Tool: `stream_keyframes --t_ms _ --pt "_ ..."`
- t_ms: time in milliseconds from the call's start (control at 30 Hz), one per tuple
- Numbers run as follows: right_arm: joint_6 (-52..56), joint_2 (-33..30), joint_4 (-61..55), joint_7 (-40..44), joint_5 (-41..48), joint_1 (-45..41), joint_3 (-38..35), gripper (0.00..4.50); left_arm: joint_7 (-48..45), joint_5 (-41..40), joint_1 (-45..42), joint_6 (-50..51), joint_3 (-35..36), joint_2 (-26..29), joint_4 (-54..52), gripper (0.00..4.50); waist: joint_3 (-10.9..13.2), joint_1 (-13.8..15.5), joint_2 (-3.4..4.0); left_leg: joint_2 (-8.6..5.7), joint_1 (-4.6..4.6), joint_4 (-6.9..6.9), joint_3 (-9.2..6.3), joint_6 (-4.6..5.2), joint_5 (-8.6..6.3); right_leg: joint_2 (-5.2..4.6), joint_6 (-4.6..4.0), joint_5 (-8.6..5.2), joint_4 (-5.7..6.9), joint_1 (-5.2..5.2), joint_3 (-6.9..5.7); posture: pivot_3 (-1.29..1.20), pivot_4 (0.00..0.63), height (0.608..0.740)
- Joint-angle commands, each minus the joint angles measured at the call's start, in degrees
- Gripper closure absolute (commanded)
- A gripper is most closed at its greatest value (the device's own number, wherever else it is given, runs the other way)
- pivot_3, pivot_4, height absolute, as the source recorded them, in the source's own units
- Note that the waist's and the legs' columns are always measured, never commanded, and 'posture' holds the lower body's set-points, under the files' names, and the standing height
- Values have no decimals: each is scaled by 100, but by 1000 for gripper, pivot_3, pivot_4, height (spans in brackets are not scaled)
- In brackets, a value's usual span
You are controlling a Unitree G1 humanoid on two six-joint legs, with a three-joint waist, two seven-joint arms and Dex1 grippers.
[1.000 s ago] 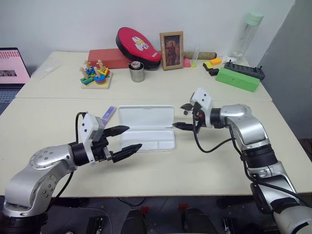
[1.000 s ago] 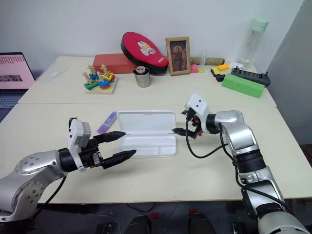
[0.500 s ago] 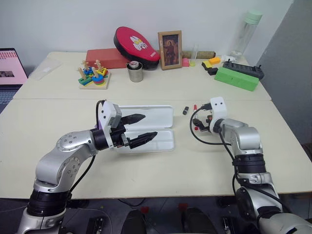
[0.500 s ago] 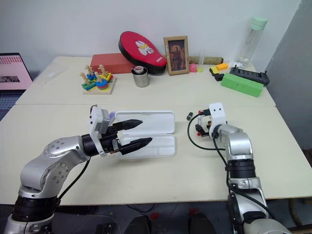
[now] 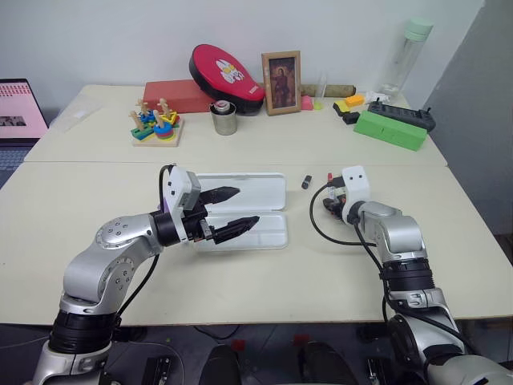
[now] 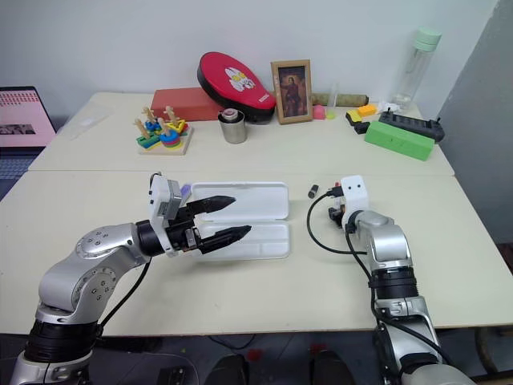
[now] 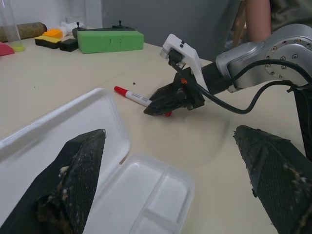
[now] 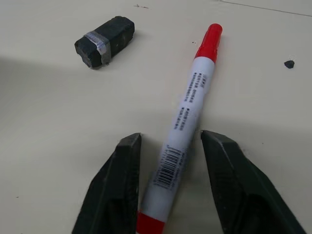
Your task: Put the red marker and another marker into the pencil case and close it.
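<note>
Red marker (image 8: 183, 127) flat on table, between right gripper's (image 8: 170, 161) narrowed jaws, left gripper's (image 5: 228, 211) jaws wide.

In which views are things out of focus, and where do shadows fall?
Left wrist view: the left gripper's own fingers are blurred, while the red marker is sharper. Right wrist view: the marker's print is sharp, and soft shadow lies under the right gripper. Eye views: even light, faint shadows.
</note>
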Motion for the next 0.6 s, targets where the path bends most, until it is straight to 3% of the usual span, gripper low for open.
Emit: stream_keyframes --t_ms 33,133,333,467,600 --pt "-69 -120 1 -92 51 -3 -45 3534 -39 1 -30 -118 49 -20 -93 0 0 0 0 0 0 0 0 0 0 0 0 0 0 0 0 0 150 740" --pt "-98 -116 -26 -150 67 16 -87 4211 -50 -24 -49 -126 33 -50 -103 0 0 1 0 0 0 0 0 0 0 0 0 0 0 0 0 0 150 740" --pt "-714 -385 -323 -5 248 -104 -284 4221 57 -76 46 -61 236 -27 -130 0 3 -1 5 0 -2 -1 0 0 0 0 0 0 -2 -2 1 0 150 740" --pt "-1711 -1004 -934 1410 689 -431 106 4221 196 -262 636 121 827 190 -337 0 15 -56 23 0 -3 -3 2 1 -1 0 0 0 -7 -4 4 0 150 740" --pt "-1931 -1331 -1531 2777 1319 -661 555 4221 183 -371 1446 217 1363 432 -600 0 15 -160 25 5 2 -11 -1 4 -2 6 -2 -3 -7 -6 3 0 150 740"
